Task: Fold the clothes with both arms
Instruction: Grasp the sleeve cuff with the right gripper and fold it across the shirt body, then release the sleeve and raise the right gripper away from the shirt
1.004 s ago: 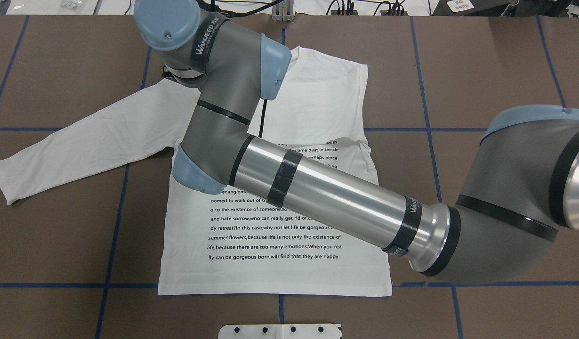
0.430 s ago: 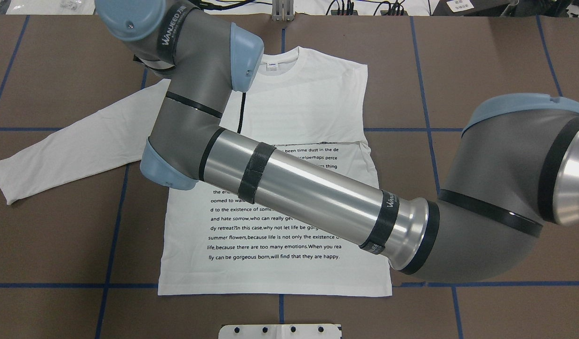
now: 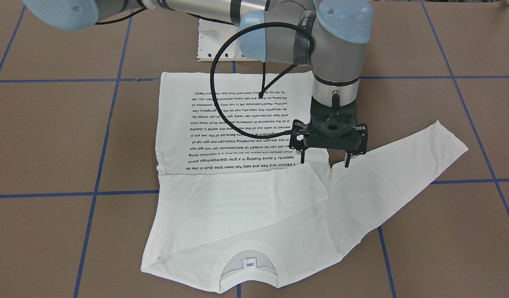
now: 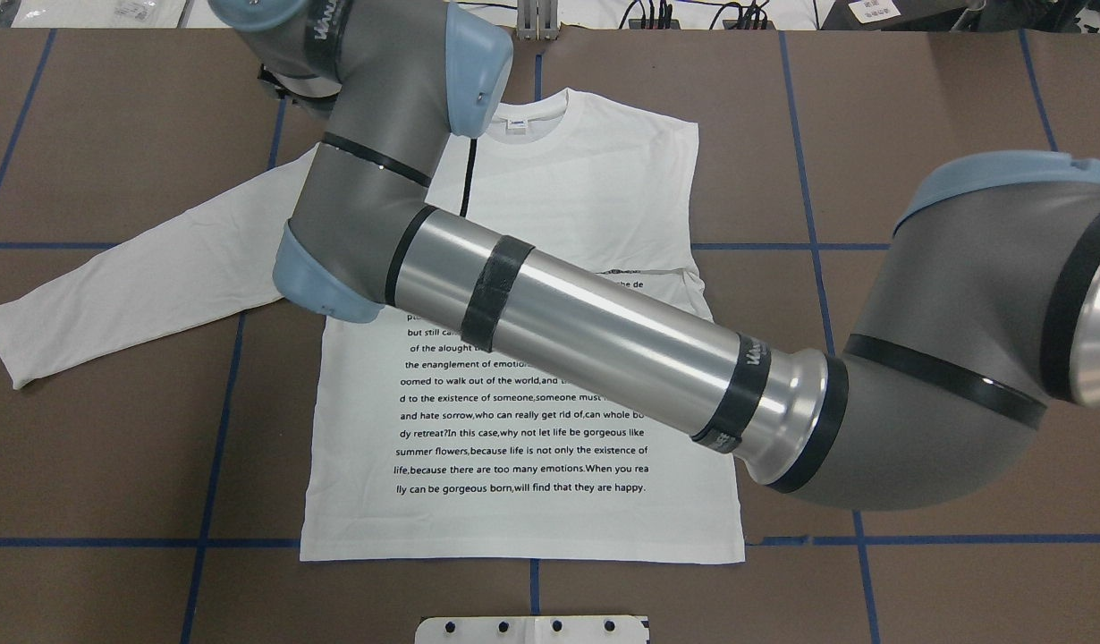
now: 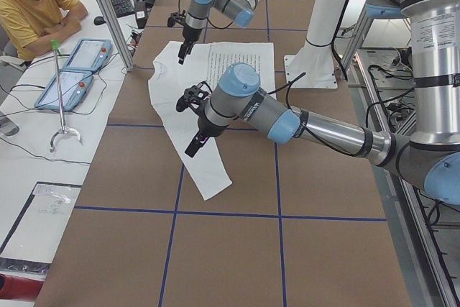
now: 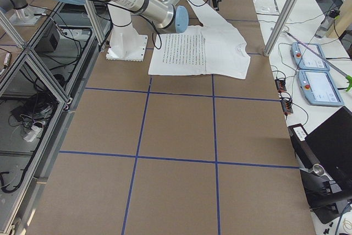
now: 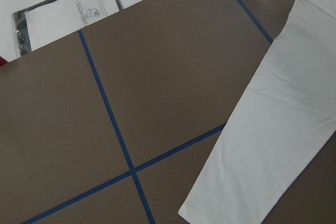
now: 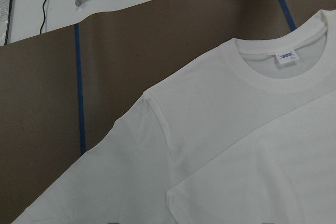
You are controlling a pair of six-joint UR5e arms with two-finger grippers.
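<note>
Your right pincer [image 3: 324, 164] hangs spread wide and pointing down at a slant, one finger on either side of the armpit of the T-shirt [image 3: 238, 207]. Its tips are well above the cloth and do not touch it. Your left pincer [image 5: 194, 147] shows only in the left side view, tilted, so you cannot tell whether it is spread or pressed together.

The T-shirt lies flat on the tabletop [image 3: 51, 136] directly beneath the right pincer, print up, with its neck label [image 8: 286, 56] beyond the pincer, away from the robot. The sleeve [image 3: 403, 165] runs off to that pincer's left and ends at the cuff [image 7: 220, 198]. A plain white flap [image 3: 238, 194] crosses the chest to its right.

Expect light, thin, limp cloth: it will sag, drag and crease rather than hold a shape. The best holds look like the shoulder seam beside the right pincer and the cuff for the left one. Pinch down against the tabletop so the sleeve lifts as one span.

Count: one T-shirt, one sleeve spread out, two pincers, two arms, namely the right arm [image 4: 604, 340] and the left arm [image 5: 330, 131]
</note>
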